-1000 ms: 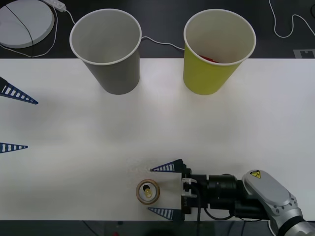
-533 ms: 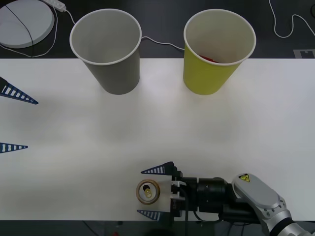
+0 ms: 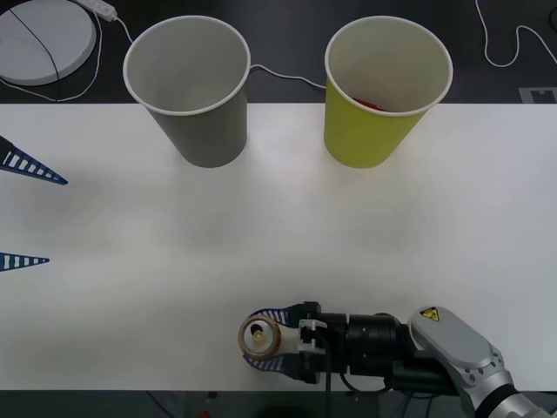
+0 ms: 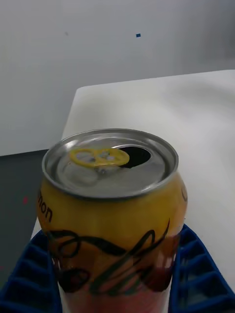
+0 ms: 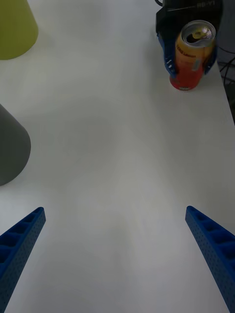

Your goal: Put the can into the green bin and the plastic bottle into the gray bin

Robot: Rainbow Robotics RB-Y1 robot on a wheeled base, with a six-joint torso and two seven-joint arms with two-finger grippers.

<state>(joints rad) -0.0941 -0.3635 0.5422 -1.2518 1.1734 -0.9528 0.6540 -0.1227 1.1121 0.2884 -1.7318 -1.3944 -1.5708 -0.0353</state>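
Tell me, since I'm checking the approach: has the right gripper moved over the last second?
Yes. The right gripper slid left along the table's near edge, away from its right end, and closed around the can, which stayed put.

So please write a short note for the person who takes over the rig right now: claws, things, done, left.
Right claw: shut on the can, which stands upright at the table's near edge.
Left claw: open, idle at the table's left side.
Gray bin far left, green bin far right, both upright; something red lies in the green bin.
Done: can gripped.
Left: lift it and drop it in the green bin.
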